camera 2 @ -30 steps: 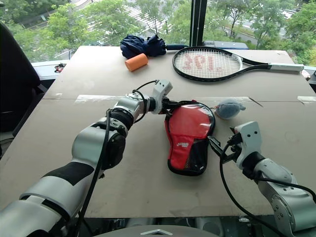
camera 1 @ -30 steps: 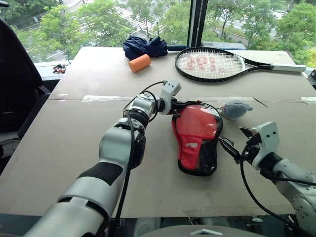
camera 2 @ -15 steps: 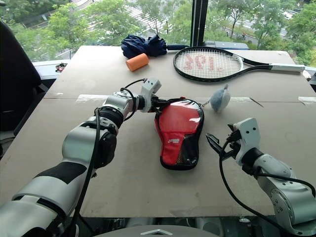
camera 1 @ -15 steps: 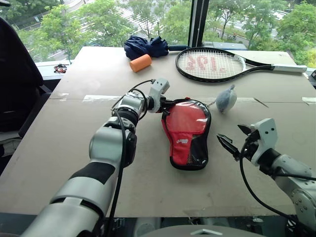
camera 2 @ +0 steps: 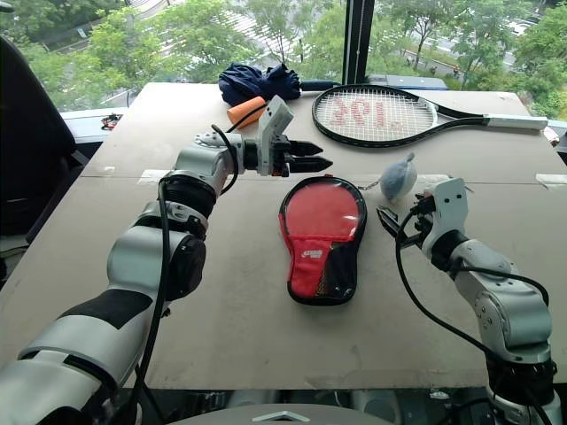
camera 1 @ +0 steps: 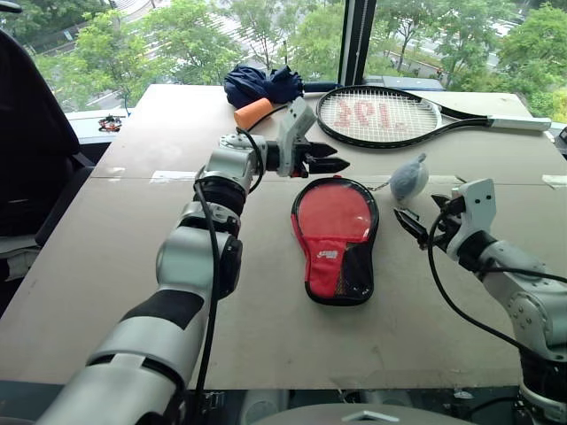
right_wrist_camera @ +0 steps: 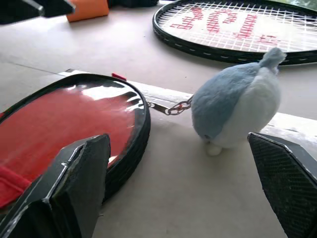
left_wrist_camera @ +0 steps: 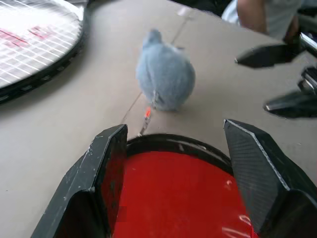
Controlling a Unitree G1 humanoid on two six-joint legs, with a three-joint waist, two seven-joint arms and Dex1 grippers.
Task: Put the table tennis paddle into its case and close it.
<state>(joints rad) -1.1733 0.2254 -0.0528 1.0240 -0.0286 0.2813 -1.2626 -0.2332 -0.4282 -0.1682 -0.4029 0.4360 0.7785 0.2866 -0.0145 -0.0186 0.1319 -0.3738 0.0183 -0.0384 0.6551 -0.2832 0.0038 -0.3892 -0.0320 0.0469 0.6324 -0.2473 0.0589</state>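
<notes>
The case (camera 1: pixel 335 239) is lying flat mid-table, the table tennis paddle (camera 1: pixel 330 217) showing red inside it. The left gripper (camera 1: pixel 326 158) is hovering above its top edge, jaws parted and empty; the right gripper (camera 1: pixel 423 220) is gaping beside the ball charm (camera 1: pixel 408 178) (chained to the zipper). A snagged charm could be dragging the case askew.

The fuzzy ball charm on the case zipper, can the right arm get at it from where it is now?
Probably yes. The right end effector is open and hovers just short of the ball charm, pointing toward it, with bare table between them. The left end effector hangs above the case, off to the side.
</notes>
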